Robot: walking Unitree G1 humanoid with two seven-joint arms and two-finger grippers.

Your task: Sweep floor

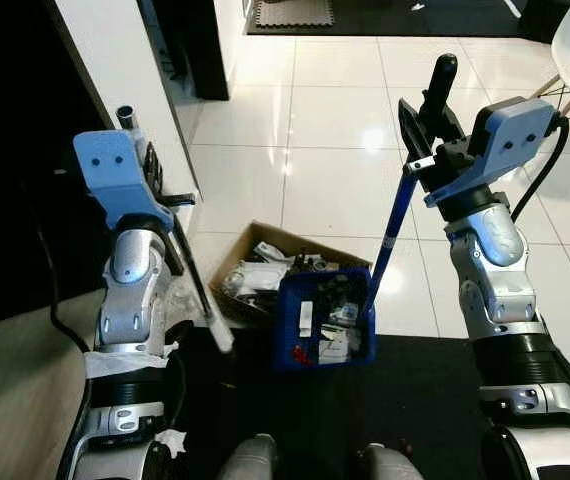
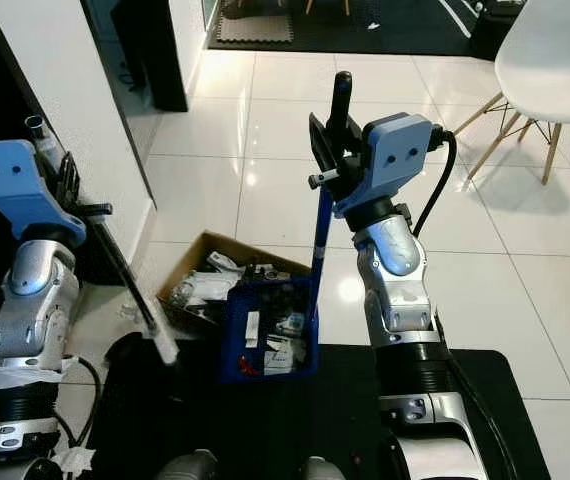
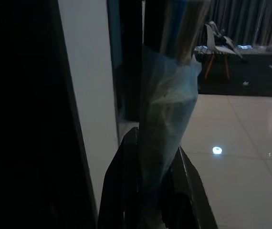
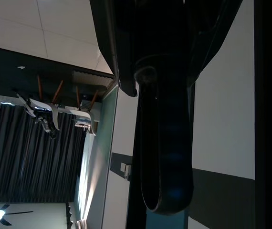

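My left gripper (image 1: 152, 168) is raised at the left, shut on the broom handle (image 1: 193, 275), which slants down to a white lower section by the box. In the left wrist view the handle (image 3: 167, 114) sits wrapped in clear film between the fingers (image 3: 119, 191). My right gripper (image 1: 422, 125) is shut on the black grip (image 4: 164, 143) of the dustpan's blue pole (image 1: 390, 230). The blue dustpan (image 1: 287, 335) stands upright at the pole's foot, holding paper scraps and dark litter, just before an open cardboard box (image 1: 227, 262) with more litter.
A black mat (image 1: 415, 400) lies under my feet and the dustpan. A white wall corner (image 1: 125, 60) stands close on the left with a dark opening beside it. Glossy white tiles (image 1: 335, 130) stretch ahead. A white chair (image 2: 545, 60) stands at the far right.
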